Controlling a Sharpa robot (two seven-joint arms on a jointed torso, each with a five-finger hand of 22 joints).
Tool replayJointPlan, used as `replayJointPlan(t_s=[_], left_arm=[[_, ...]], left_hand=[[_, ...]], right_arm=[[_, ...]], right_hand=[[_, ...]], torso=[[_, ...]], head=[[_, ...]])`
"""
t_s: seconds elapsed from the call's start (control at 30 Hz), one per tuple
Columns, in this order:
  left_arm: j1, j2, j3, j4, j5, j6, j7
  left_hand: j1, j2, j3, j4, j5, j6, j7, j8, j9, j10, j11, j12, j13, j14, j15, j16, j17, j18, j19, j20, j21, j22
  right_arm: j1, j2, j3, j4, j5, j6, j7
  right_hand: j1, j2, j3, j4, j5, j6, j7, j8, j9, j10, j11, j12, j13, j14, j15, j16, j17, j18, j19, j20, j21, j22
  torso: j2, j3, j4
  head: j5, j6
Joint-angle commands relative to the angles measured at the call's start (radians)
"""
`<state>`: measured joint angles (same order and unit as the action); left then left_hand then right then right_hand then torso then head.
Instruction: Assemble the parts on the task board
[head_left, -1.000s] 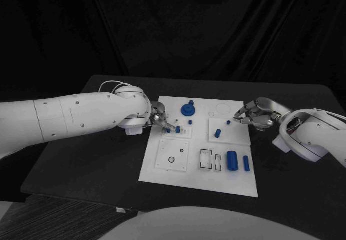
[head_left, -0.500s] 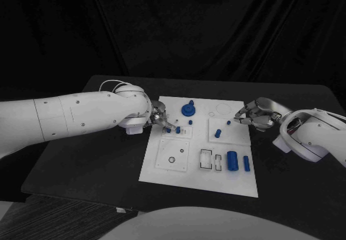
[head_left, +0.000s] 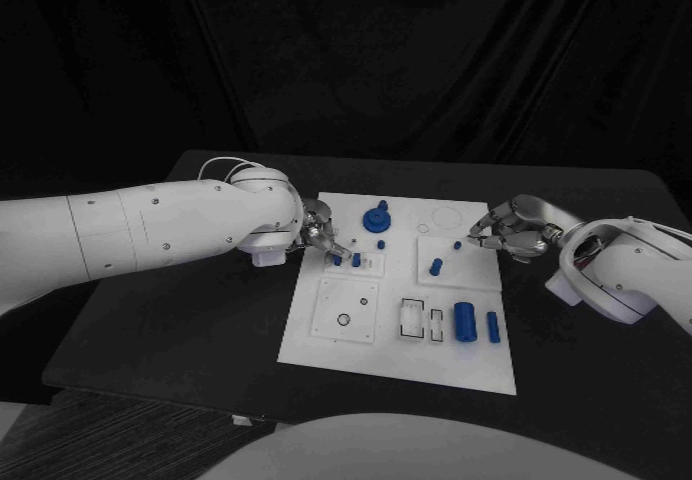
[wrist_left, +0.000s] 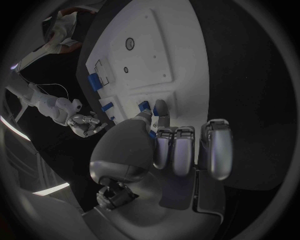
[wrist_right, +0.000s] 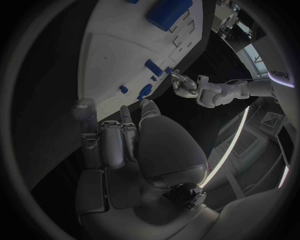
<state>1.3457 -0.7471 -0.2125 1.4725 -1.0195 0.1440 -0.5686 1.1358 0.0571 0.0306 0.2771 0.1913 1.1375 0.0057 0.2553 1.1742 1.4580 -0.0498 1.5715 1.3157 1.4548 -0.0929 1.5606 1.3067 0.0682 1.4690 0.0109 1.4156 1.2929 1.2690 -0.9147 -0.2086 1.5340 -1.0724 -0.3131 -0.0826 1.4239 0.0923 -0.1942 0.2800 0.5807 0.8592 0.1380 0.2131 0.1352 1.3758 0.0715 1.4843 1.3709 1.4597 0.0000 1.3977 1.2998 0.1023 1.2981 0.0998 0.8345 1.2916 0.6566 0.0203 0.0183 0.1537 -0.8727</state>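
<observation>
Black table (head_left: 188, 330) – left hand (head_left: 315, 234) fingers hover above blue peg (head_left: 336, 259); right hand's (head_left: 505, 228) unclear.

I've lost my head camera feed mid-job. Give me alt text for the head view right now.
A white task board lies mid-table, with the left robot hand at its left edge, fingers at a small blue part. The right robot hand sits at the board's right edge beside another small blue piece. Two blue cylinders lie flat nearer the robot.

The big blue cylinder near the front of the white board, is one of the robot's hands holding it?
No: the big blue cylinder lies alone on the white board, while both hands work farther back.
</observation>
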Motion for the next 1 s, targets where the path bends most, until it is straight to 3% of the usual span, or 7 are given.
replayJointPlan(t_s=[0.03,0.43,0.63,0.7,1.0], left_arm=[[0.003,0.003,0.001,0.0,0.002,0.011,0.011],[0.003,0.009,0.001,-0.005,0.002,0.018,0.011],[0.003,0.011,0.001,-0.006,0.002,0.019,0.011],[0.003,0.011,0.001,-0.007,0.002,0.018,0.011],[0.003,0.013,0.001,-0.009,0.002,0.013,0.011]], left_hand=[[0.017,-0.002,-0.005,-0.001,0.041,0.0,-0.001,-0.016,-0.018,0.113,-0.006,-0.001,0.255,0.116,-0.007,0.01,0.264,-0.034,0.038,0.003,0.001,0.232],[0.029,-0.007,0.01,0.003,0.116,-0.007,0.001,-0.03,-0.028,0.113,-0.004,-0.001,0.255,0.116,-0.005,0.01,0.264,-0.033,0.037,0.004,-0.002,0.232],[0.027,-0.008,0.01,0.006,0.118,-0.006,0.002,-0.031,-0.029,0.113,-0.004,-0.001,0.255,0.116,-0.005,0.01,0.264,-0.034,0.037,0.005,-0.001,0.232],[-0.001,-0.007,0.001,0.013,0.071,0.001,0.004,-0.031,-0.031,0.113,-0.001,-0.001,0.255,0.116,-0.003,0.01,0.264,-0.034,0.038,0.006,0.0,0.232],[-0.081,0.012,-0.037,0.015,-0.017,0.014,0.004,-0.025,-0.026,0.113,-0.001,-0.001,0.255,0.116,-0.002,0.01,0.264,-0.034,0.038,0.008,0.002,0.233]], right_arm=[[-0.003,0.001,0.001,0.0,-0.005,0.005,-0.014],[-0.003,0.001,0.001,0.0,-0.005,0.005,-0.015],[-0.006,0.001,0.001,0.0,-0.005,0.004,-0.014],[-0.007,0.0,0.001,0.0,-0.005,0.004,-0.014],[-0.009,-0.001,0.001,-0.001,-0.005,0.003,-0.013]], right_hand=[[0.037,0.022,0.028,0.004,0.013,-0.005,0.003,0.003,-0.01,0.008,-0.01,-0.024,0.055,0.004,-0.004,-0.013,0.097,0.033,-0.009,0.002,-0.018,0.099],[0.038,0.022,0.029,0.004,0.013,-0.005,0.003,0.003,-0.01,0.008,-0.009,-0.025,0.055,0.004,-0.004,-0.014,0.096,0.034,-0.01,0.002,-0.02,0.098],[0.038,0.022,0.029,0.004,0.013,-0.005,0.003,0.003,-0.01,0.008,-0.009,-0.025,0.055,0.004,-0.004,-0.014,0.096,0.034,-0.01,0.002,-0.02,0.098],[0.038,0.022,0.029,0.004,0.013,-0.005,0.003,0.003,-0.01,0.008,-0.009,-0.025,0.055,0.004,-0.004,-0.014,0.096,0.034,-0.01,0.002,-0.02,0.098],[0.039,0.022,0.031,0.004,0.014,-0.005,0.004,0.003,-0.01,0.008,-0.009,-0.025,0.055,0.004,-0.004,-0.013,0.097,0.034,-0.011,0.003,-0.023,0.098]], torso=[[0.001,0.0,0.0],[0.0,-0.0001,0.0006],[0.001,-0.0005,0.0002],[0.001,-0.0002,-0.0003],[0.0,0.0003,-0.0005]], head=[[0.001,0.0],[-0.001,0.0],[-0.001,0.0],[-0.001,0.0],[-0.002,0.0]])
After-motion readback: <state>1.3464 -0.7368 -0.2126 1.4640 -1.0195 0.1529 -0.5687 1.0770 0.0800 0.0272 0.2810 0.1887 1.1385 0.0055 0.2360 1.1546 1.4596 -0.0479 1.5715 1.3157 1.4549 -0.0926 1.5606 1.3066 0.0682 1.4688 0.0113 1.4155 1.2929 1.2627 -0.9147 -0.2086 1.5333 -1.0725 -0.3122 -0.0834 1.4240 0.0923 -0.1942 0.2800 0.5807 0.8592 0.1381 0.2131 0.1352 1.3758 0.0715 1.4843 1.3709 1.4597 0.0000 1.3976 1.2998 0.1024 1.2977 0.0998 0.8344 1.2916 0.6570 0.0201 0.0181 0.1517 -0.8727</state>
